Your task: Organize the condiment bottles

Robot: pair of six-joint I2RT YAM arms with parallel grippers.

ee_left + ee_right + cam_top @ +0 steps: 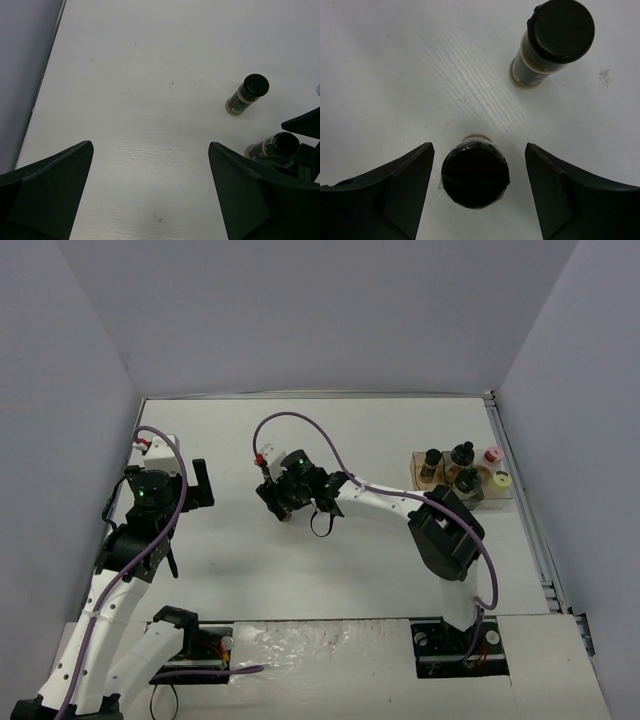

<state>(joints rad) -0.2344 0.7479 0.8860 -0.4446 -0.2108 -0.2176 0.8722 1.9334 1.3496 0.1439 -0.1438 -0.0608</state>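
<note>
Right fingers: my right gripper [479,167] has its fingers apart, straddling a small clear black-capped bottle [476,176], not clamped.
Bottle place: well left of the amber and grey compartment tray [417,478].
Neighbour: second black-capped bottle [555,42], equally far from the tray.
Left fingers: left gripper [150,145], fingers apart, holding nothing.
Progress: five capped bottles [462,454] sit in the tray; I judge two remain.
</note>
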